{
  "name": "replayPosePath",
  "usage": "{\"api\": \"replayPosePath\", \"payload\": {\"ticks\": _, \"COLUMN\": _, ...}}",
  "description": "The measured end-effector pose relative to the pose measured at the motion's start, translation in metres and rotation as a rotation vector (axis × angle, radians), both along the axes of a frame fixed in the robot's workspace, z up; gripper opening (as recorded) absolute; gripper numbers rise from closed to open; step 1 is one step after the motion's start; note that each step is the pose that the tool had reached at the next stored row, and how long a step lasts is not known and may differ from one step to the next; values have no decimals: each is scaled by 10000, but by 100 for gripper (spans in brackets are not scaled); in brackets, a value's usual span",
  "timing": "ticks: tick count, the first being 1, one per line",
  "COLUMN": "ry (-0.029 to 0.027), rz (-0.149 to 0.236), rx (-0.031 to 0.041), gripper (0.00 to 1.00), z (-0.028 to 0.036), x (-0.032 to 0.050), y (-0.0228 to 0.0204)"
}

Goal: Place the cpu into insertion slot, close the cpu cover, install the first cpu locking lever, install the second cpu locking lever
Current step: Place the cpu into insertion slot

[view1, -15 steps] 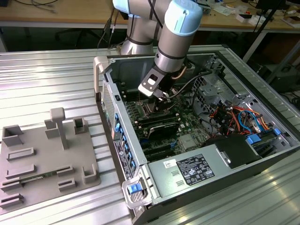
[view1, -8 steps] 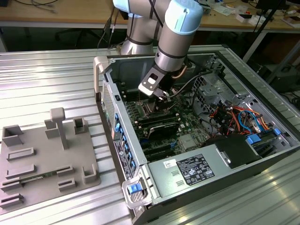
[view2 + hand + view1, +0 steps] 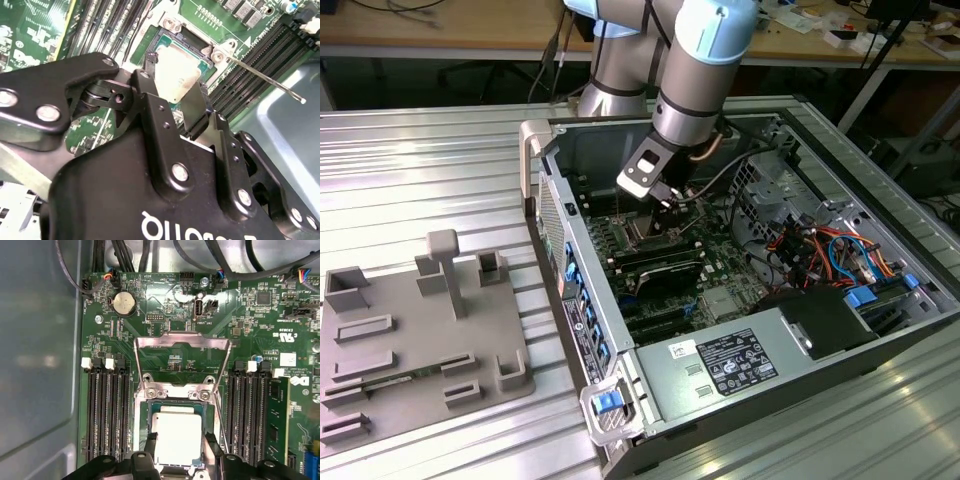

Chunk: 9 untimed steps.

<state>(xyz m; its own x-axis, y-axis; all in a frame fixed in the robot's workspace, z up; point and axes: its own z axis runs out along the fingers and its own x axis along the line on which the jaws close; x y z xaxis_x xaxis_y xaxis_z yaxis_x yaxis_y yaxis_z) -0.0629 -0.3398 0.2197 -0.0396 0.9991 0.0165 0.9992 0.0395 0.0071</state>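
Note:
In the first wrist view my gripper (image 3: 180,441) hangs over the insertion slot (image 3: 143,412) on the green motherboard, and its black fingers (image 3: 150,440) press on two opposite edges of the cpu (image 3: 176,432). The silvery square chip lies level in or just above the slot; I cannot tell which. The second wrist view has the same grip (image 3: 177,75) on the cpu (image 3: 175,70). The cpu cover (image 3: 182,342), a thin metal frame, stands tipped back and open beyond the slot. A thin wire locking lever (image 3: 265,80) sticks out free beside the slot. From the exterior view the gripper (image 3: 666,196) reaches down inside the computer case.
Rows of black memory slots (image 3: 102,410) flank the socket on both sides. Black cables (image 3: 120,255) run along the board's far edge. The open case's wall (image 3: 575,270) and a drive bay with coloured cables (image 3: 830,250) surround the arm. A grey parts fixture (image 3: 410,340) lies at the exterior view's left.

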Motion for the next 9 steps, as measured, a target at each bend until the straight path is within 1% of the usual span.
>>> {"api": "replayPosePath", "payload": {"ticks": 1, "ry": 15, "rz": -3, "rx": -25, "gripper": 48, "z": 25, "x": 3, "y": 1}}
{"api": "replayPosePath", "payload": {"ticks": 3, "ry": 34, "rz": -2, "rx": -72, "gripper": 35, "z": 46, "x": 9, "y": 1}}
{"api": "replayPosePath", "payload": {"ticks": 5, "ry": 33, "rz": -3, "rx": -77, "gripper": 23, "z": 47, "x": 9, "y": 1}}
{"api": "replayPosePath", "payload": {"ticks": 6, "ry": 34, "rz": -2, "rx": -80, "gripper": 23, "z": 47, "x": 10, "y": 1}}
{"api": "replayPosePath", "payload": {"ticks": 7, "ry": 35, "rz": -2, "rx": -82, "gripper": 11, "z": 47, "x": 10, "y": 0}}
{"api": "replayPosePath", "payload": {"ticks": 9, "ry": 34, "rz": -2, "rx": -83, "gripper": 11, "z": 47, "x": 10, "y": 1}}
